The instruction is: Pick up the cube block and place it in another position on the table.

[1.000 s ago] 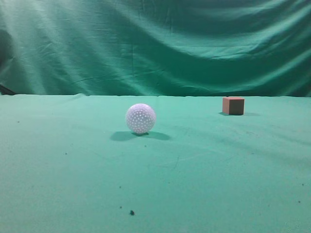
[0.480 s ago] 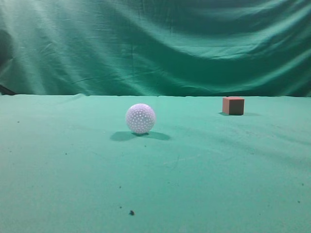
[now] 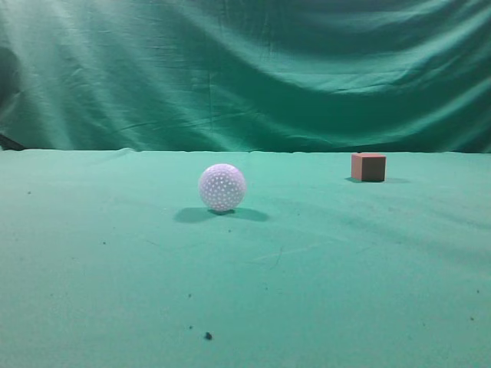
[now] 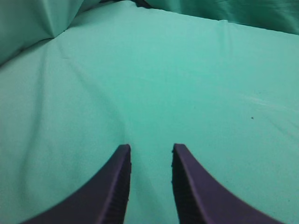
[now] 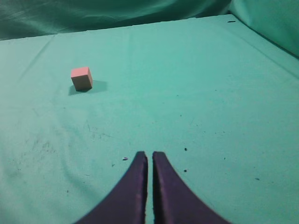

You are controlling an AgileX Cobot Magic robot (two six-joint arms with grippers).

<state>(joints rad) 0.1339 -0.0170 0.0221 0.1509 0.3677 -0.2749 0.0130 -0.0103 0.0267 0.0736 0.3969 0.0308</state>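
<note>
The cube block (image 3: pixel 369 166) is a small reddish-brown cube resting on the green table (image 3: pixel 322 268) at the far right in the exterior view. It also shows in the right wrist view (image 5: pixel 81 78), far ahead and to the left of my right gripper (image 5: pixel 150 154), whose jaws are shut and empty. My left gripper (image 4: pixel 150 147) is open and empty over bare cloth. The cube is out of the left wrist view. Neither gripper shows in the exterior view.
A white dimpled ball (image 3: pixel 222 187) sits on the table left of centre, well apart from the cube. A wrinkled green curtain (image 3: pixel 245 69) hangs behind the table's far edge. Small dark specks (image 3: pixel 208 335) dot the cloth.
</note>
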